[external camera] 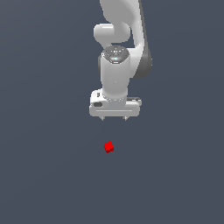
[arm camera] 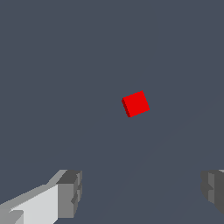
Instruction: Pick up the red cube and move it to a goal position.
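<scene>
The pincer point(external camera: 114, 118) hung on the white arm point(external camera: 120, 48), pointing down, with its two fingers point(arm camera: 70, 192) spread wide apart and nothing between them. The red cube point(external camera: 109, 147) lay alone on the dark grey worktop point(external camera: 43, 175), apart from the pincer and not touching it. In the wrist view the cube point(arm camera: 135, 103) was turned a little askew to the fingers.

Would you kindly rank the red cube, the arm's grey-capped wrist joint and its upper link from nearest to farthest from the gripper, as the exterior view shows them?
1. the red cube, just below the open gripper, apart from it.
2. the grey-capped wrist joint, above the gripper.
3. the upper link, at the picture's top edge.
</scene>
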You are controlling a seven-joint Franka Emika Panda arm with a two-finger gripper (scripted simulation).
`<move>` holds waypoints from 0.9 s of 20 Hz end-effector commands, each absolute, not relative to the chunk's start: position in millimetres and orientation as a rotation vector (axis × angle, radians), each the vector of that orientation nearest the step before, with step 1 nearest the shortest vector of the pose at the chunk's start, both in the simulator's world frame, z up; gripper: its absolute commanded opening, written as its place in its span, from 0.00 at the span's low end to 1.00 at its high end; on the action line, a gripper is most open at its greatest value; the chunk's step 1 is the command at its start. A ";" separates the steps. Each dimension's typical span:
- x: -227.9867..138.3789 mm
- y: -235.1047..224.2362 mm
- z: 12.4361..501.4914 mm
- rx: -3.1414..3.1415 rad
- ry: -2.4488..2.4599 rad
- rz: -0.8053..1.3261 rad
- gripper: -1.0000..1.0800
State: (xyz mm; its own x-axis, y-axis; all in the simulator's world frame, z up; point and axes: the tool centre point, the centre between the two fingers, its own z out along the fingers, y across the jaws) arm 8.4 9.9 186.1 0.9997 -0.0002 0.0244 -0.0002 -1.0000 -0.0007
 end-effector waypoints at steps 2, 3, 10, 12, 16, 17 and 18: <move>8.5 9.9 185.9 -3.141 -0.001 -0.038 0.96; 8.7 9.7 185.1 -3.141 -0.003 -0.038 0.96; 15.7 4.9 164.9 -3.140 -0.072 -0.034 0.96; 19.3 2.6 154.6 -3.138 -0.108 -0.031 0.96; 28.7 -2.7 128.6 -3.134 -0.197 -0.025 0.96; 31.6 -4.1 121.1 -3.132 -0.222 -0.024 0.96; 34.5 -5.5 113.2 -3.130 -0.249 -0.022 0.96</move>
